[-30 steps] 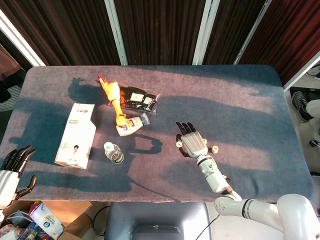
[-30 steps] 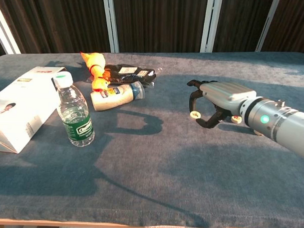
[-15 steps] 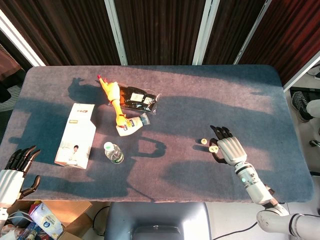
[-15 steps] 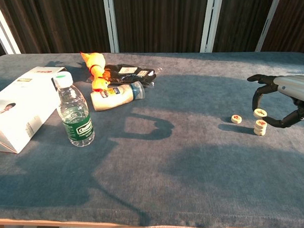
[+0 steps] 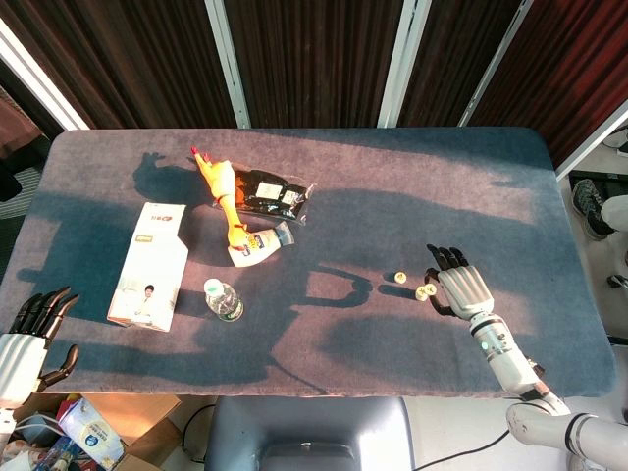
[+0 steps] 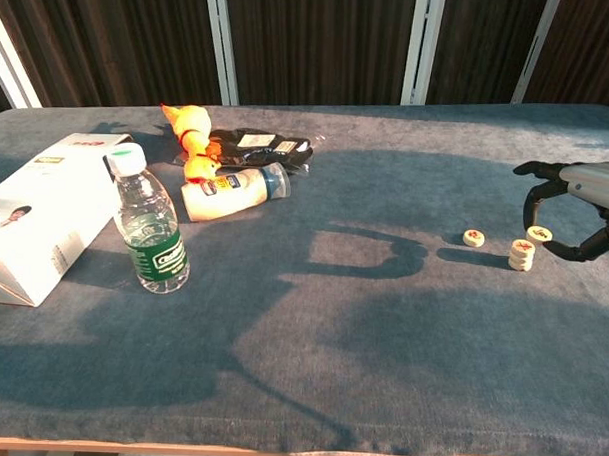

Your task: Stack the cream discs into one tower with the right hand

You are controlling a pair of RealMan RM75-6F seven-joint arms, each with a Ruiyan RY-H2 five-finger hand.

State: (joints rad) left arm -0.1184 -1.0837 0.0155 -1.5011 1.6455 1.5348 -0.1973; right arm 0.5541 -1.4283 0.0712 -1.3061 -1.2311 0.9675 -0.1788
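Three groups of cream discs with red marks show on the right of the grey-blue table. A single disc (image 6: 474,237) (image 5: 400,277) lies flat. Just right of it stands a short stack of discs (image 6: 522,257) (image 5: 423,292). My right hand (image 6: 577,210) (image 5: 461,288) hovers at the stack's right side and pinches another cream disc (image 6: 539,233) between thumb and a fingertip, slightly above and right of the stack. My left hand (image 5: 26,330) hangs off the table's near left corner, fingers spread, holding nothing.
A water bottle (image 6: 149,223), a white carton (image 6: 40,214), a rubber chicken (image 6: 191,136), a lying cream bottle (image 6: 232,191) and a black packet (image 6: 259,145) occupy the left half. The table's right edge (image 5: 579,255) is well to the right of my right hand.
My right hand has swept from the table's middle to the right with a disc. In the last half second it shifted slightly right of the stack, still holding it.
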